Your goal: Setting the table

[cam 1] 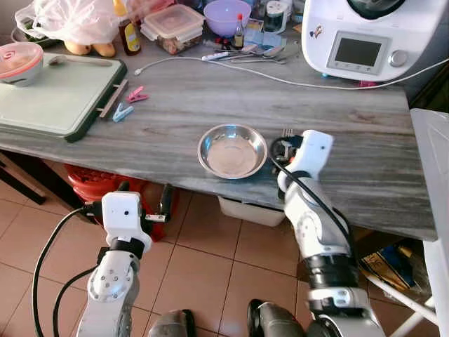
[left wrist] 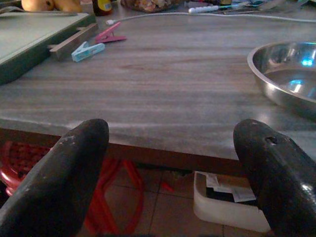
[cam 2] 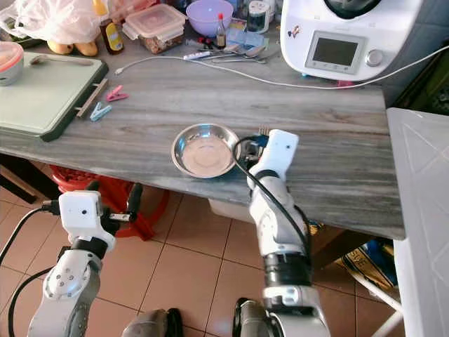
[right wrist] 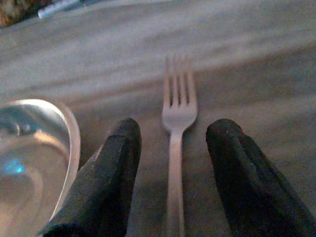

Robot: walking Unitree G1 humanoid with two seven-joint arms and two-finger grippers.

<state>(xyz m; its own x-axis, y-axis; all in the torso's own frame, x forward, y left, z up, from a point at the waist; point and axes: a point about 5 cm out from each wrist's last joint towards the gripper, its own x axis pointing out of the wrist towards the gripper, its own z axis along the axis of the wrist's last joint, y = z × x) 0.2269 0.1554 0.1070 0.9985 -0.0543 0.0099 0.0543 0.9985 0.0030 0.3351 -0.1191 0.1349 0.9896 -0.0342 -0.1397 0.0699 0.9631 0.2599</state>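
Fork point(right wrist: 176, 133) lies flat on the grey wood-grain table point(cam 1: 210, 105), tines pointing away from me, just beside the steel bowl point(cam 1: 232, 150) on its right. In the right wrist view the handle runs between my two black fingers point(right wrist: 111, 182), which stand apart on either side of it; I cannot tell whether either pad touches the metal. My right gripper point(right wrist: 173, 173) is spread open, nothing clamped, low over the table near its front edge. In the head views my right wrist covers most of the fork; just the tine tips point(cam 1: 287, 132) show past it.

Bowl sits upright near the front edge of the table, and looks empty.

My left gripper point(left wrist: 173, 163) is below and in front of the table edge, fingers wide apart, holding nothing. Left wrist view looks across the tabletop: bowl rim close by, two clothes pegs, one pink point(left wrist: 111, 34) and one pale blue point(left wrist: 88, 51), lying further off beside the green cutting board point(cam 1: 52, 98).

Back of the table:
- white kitchen machine point(cam 1: 368, 38) with a screen, far right
- white cable point(cam 1: 280, 78) running across the surface
- lidded plastic container point(cam 1: 173, 27), purple bowl point(cam 1: 226, 15), small bottles
- plastic bag point(cam 1: 70, 20), far left
- small lidded bowl point(cam 1: 19, 62) on the cutting board

Under the table: red basket point(cam 1: 95, 184) and white tray point(cam 1: 252, 210) on the tiled floor.
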